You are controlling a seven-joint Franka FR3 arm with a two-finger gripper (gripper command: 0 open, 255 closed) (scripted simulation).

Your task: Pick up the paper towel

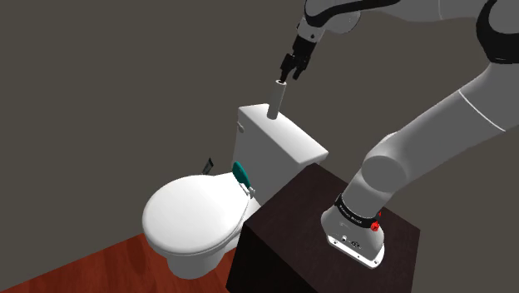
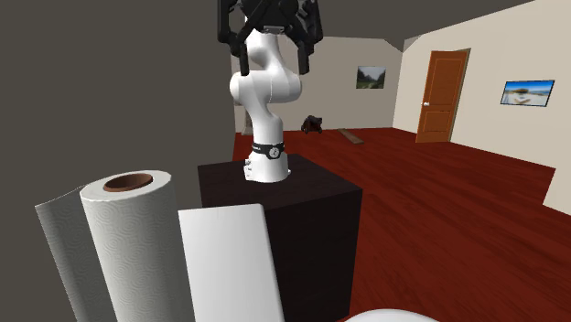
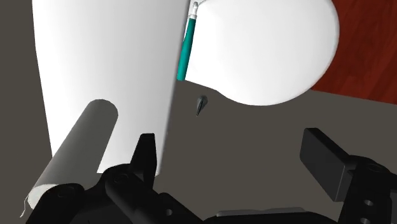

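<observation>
Hangs with gripper spread wide, grasping nothing, just above upright paper towel on toilet tank; roll outside the fingers.

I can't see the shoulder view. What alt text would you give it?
A black gripper hangs just above a grey paper towel roll standing upright on a white toilet tank. The toilet's lid is closed; a dark stand sits beside it.

The hand hangs just above the grey paper towel roll, which stands on the white toilet tank.
</observation>
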